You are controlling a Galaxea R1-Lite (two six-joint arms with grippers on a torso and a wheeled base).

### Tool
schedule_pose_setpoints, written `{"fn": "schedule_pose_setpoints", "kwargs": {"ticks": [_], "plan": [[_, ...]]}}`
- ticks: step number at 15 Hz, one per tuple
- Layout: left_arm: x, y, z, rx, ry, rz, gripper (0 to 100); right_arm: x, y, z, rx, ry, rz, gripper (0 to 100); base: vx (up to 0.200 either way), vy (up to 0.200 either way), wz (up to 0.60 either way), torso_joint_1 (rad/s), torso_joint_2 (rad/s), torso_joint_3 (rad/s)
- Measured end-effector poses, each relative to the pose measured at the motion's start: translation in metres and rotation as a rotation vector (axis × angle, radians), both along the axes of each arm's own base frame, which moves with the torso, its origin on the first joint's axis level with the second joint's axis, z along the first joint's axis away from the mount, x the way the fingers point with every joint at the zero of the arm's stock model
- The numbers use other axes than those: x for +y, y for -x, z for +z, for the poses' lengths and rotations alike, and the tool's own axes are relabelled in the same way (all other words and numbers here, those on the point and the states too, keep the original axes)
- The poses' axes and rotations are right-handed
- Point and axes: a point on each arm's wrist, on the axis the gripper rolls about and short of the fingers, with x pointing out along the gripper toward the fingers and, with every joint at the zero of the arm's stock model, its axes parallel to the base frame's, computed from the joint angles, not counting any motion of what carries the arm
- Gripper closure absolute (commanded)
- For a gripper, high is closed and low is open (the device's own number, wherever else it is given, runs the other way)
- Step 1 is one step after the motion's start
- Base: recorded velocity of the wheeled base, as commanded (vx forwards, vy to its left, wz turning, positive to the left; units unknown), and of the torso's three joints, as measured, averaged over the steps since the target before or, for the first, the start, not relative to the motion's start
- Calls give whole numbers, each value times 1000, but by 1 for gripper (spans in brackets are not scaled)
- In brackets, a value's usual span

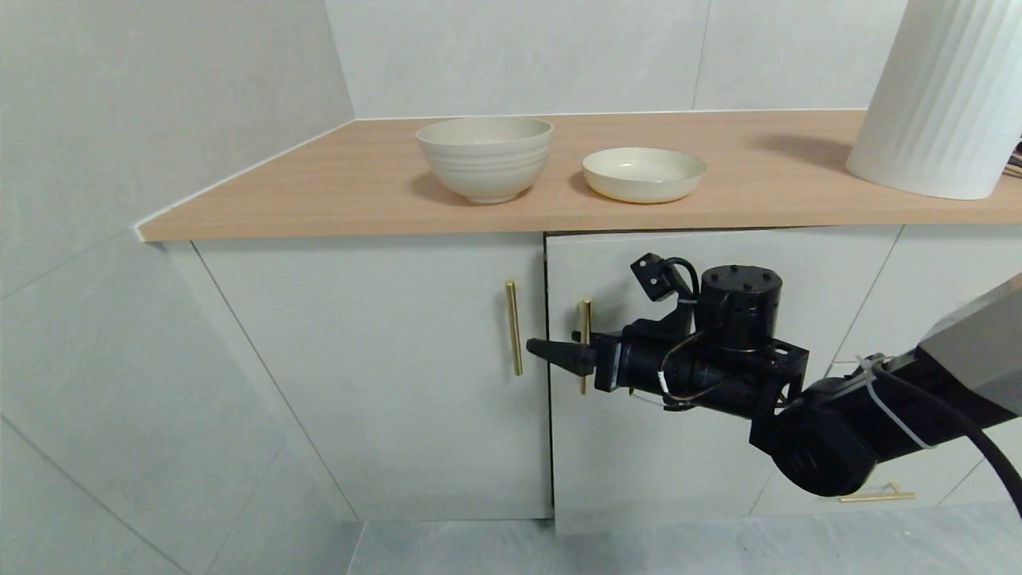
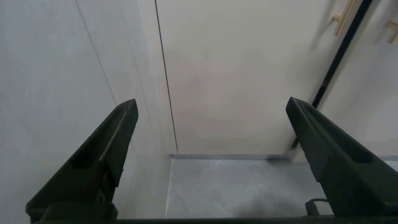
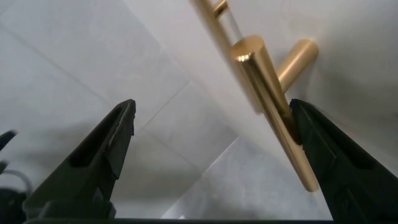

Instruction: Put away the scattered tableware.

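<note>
My left gripper (image 2: 211, 106) hangs low with its fingers spread wide and nothing between them, facing the pale cabinet front and a strip of grey floor (image 2: 230, 186). Up on the wooden bench (image 1: 319, 200), the tableware sits near the front edge. The deep bowl (image 1: 485, 158) is off-white, ribbed with faint rings round its outside, and stands upright. Just beside it, apart from it, is a shallow cream dish (image 1: 643, 173), low-walled, smooth and also upright.

Below the bench edge two cabinet doors meet, each with a vertical brass handle: the left handle (image 1: 513, 327) and the right handle (image 1: 585, 343). My right gripper (image 1: 555, 347) is level with them, its fingers released and parted. The right handle's bar lies between them, close against one finger (image 3: 323, 155), though I cannot tell whether they touch. At the far right of the bench stands a tall white ribbed vessel (image 1: 942, 96).
</note>
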Motion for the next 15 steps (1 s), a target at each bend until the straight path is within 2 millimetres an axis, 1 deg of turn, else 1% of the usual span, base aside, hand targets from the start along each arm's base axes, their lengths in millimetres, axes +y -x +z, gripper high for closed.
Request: {"fn": "schedule_pose_setpoints", "kwargs": {"ticks": [3,6,10,12,15], "plan": [[0,0,0,0,0,-1,0,-7,19,5,-20,-17,33,0,0,0,0,0,0,0],[0,0,0,0,0,-1,0,-17,45,4,-33,-35,149,0,0,0,0,0,0,0],[0,0,0,-1,0,-1,0,-32,73,4,-42,-48,191,0,0,0,0,0,0,0],[0,0,0,-1,0,-1,0,-38,81,10,-58,-61,222,0,0,0,0,0,0,0],[0,0,0,0,0,-1,0,-41,85,13,-63,-65,231,0,0,0,0,0,0,0]]}}
